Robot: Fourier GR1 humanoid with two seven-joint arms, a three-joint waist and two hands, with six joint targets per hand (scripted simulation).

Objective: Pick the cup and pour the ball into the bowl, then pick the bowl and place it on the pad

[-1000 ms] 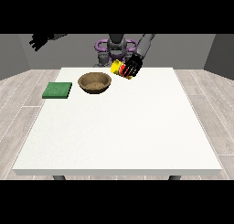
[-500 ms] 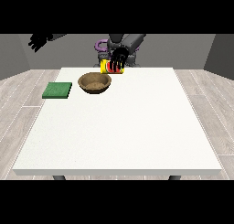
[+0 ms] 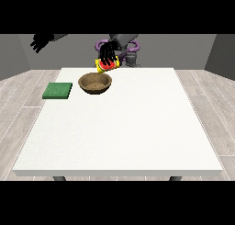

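Observation:
A yellow cup with red on its outside hangs tipped over the far right rim of the brown bowl (image 3: 95, 83), its mouth facing down and left. The hand at the view's right (image 3: 109, 53) is shut on the cup from above. No ball shows in the cup or the bowl. The bowl sits on the table near the far edge. A green pad (image 3: 58, 90) lies flat to the left of the bowl. The hand at the view's left (image 3: 41, 42) is raised high off the table's far left corner, its fingers spread.
The white table (image 3: 124, 127) stretches wide towards the camera. The robot's grey torso (image 3: 125, 47) stands behind the far edge.
The hand at the view's right has carried the cup leftward and up, from right of the bowl to above its rim, tipping it further. The other hand barely moved.

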